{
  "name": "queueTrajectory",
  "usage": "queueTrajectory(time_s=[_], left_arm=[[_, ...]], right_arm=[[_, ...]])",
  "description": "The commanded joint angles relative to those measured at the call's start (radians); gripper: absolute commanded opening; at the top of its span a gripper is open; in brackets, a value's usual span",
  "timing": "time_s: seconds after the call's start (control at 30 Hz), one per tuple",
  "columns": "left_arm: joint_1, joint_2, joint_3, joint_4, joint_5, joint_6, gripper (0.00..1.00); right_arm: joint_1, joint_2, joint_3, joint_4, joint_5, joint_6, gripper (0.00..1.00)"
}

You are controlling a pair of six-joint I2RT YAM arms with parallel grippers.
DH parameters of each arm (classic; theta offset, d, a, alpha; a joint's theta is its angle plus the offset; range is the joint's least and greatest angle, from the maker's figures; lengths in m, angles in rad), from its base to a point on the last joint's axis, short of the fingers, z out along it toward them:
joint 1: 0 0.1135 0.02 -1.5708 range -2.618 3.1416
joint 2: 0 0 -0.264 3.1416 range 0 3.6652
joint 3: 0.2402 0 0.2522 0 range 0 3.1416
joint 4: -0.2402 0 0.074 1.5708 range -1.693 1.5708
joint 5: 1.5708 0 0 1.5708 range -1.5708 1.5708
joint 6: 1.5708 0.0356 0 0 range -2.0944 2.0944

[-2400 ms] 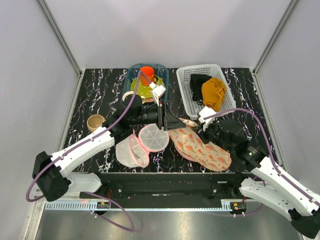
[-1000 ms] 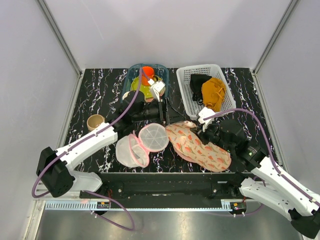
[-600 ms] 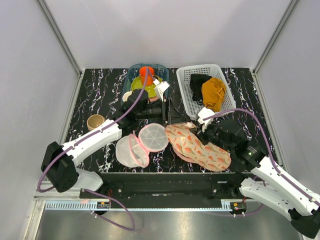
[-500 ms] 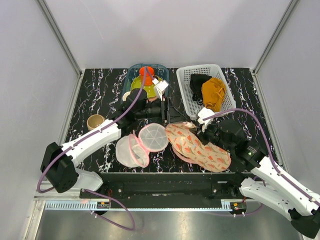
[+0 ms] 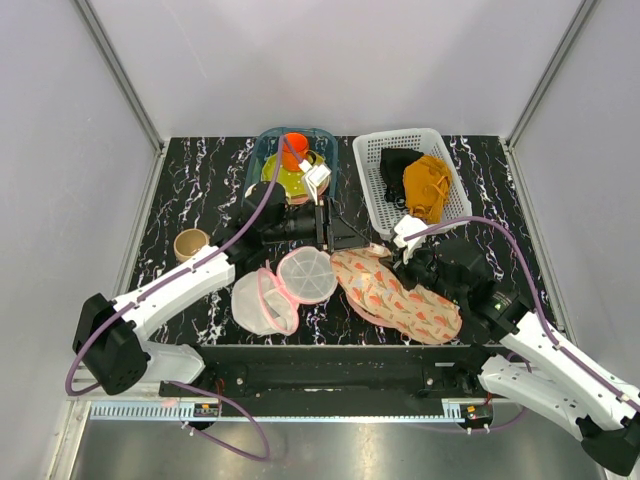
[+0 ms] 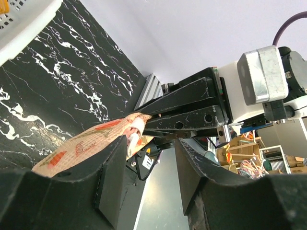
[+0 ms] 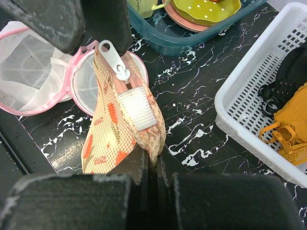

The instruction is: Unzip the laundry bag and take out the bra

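The peach printed laundry bag (image 5: pixel 400 295) lies at front centre, zipped; its far end is raised. My right gripper (image 7: pixel 152 165) is shut on that end's fabric edge (image 7: pixel 153 143), beside a white tab (image 7: pixel 136 110). It also shows in the top view (image 5: pixel 388 256). The white zip pull (image 7: pixel 111 56) sticks up at the bag's tip. My left gripper (image 6: pixel 151 163) is open, and the bag tip (image 6: pixel 132 129) sits by its left finger, not pinched. In the top view my left gripper (image 5: pixel 350 240) is at the bag's far end. The bra is hidden.
A round white mesh pouch with pink rim (image 5: pixel 285 285) lies open left of the bag. A white basket (image 5: pixel 370 185) with black and mustard garments stands at the back right. A blue tub (image 5: pixel 262 150) of dishes is behind. A beige cup (image 5: pixel 190 243) stands at the left.
My left gripper drew back toward the blue tub, then came forward again to the bag's far end. The right gripper has kept its hold and barely moved.
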Motion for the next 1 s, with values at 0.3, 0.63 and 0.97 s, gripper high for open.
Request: queueTrajectory(time_s=[0.3,0.63,0.97], left_arm=[[0.003,-0.005,-0.017,0.056,0.044,-0.018,0.41],[0.003,0.021,-0.026,0.027,0.045,-0.001,0.4],[0.003,0.009,-0.048,-0.013,0.011,0.011,0.5]], right_arm=[[0.007,0.001,0.008,0.063,0.033,-0.003,0.0],[0.005,0.017,0.009,0.071,0.036,-0.003,0.0],[0.007,0.021,0.006,0.074,0.034,-0.005,0.0]])
